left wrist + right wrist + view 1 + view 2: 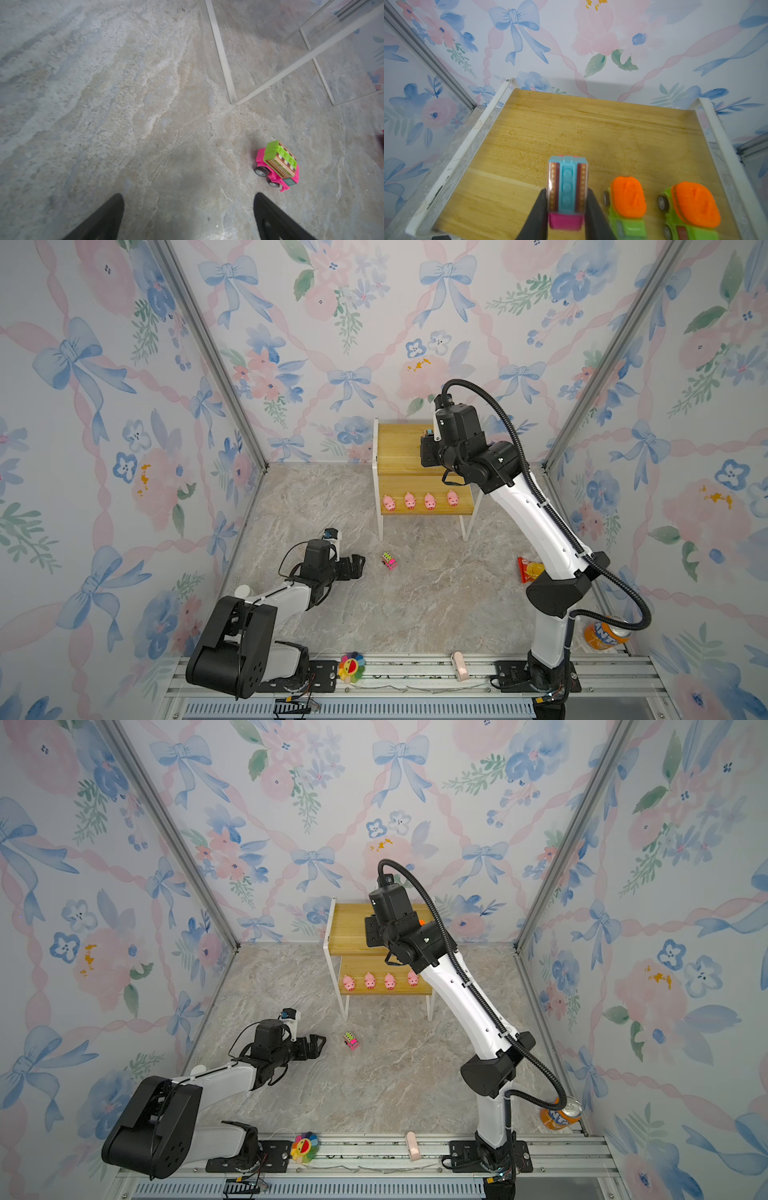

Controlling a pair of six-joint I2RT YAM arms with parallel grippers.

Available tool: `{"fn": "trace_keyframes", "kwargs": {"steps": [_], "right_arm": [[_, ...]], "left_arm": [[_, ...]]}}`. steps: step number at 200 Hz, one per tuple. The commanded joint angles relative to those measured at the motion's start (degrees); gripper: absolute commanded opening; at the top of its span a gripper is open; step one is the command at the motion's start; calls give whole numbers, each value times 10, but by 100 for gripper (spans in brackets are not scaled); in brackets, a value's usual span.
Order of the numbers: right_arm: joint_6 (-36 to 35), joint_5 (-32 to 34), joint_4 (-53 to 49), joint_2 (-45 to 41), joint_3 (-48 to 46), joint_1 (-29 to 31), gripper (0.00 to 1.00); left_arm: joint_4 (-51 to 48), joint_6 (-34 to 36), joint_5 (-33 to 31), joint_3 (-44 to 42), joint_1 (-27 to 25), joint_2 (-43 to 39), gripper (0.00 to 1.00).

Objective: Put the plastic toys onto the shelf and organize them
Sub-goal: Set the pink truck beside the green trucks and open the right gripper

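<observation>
Four pink pigs (409, 501) are seen in both top views lined up on the lower board (415, 485) of the shelf (399, 456), so that group is judged done. One loose pink truck (388, 561) is left on the floor in front of the shelf. It lies just beyond the left gripper (360, 561), which is held low with its jaws apart and nothing between them. The right arm (523, 510) is stretched over the upper board (349, 923) of the shelf, its tool hidden under the wrist.

From the left wrist view, the loose pink truck (277, 166) is shown upright on its wheels. It sits short of the shelf (221, 52) and off to one side of the parted fingers (108, 216) rather than between them.

From the right wrist view, the right gripper (566, 190) is shown clamped on the held pink truck (566, 178) over the upper board of the shelf. Two green trucks (627, 199) are already parked side by side just beside it. Whether its wheels are touching the board cannot be told. Six toys are counted as placed and a seventh is judged close to release. The eighth is yet to be picked up and set in the free space on the upper board.
</observation>
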Motion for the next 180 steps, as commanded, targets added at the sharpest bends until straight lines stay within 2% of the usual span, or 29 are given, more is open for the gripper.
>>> {"fn": "trace_keyframes", "kwargs": {"steps": [1,125,180], "right_arm": [[7,14,-20,16,18,6,14],[6,10,-17,35,20,5,18],[2,10,-16,34,18,6,28]], "left_arm": [[6,9,3,-3,-4,3,98],[5,8,2,-3,-5,3,98],[6,8,2,-3,-4,3,98]]}}
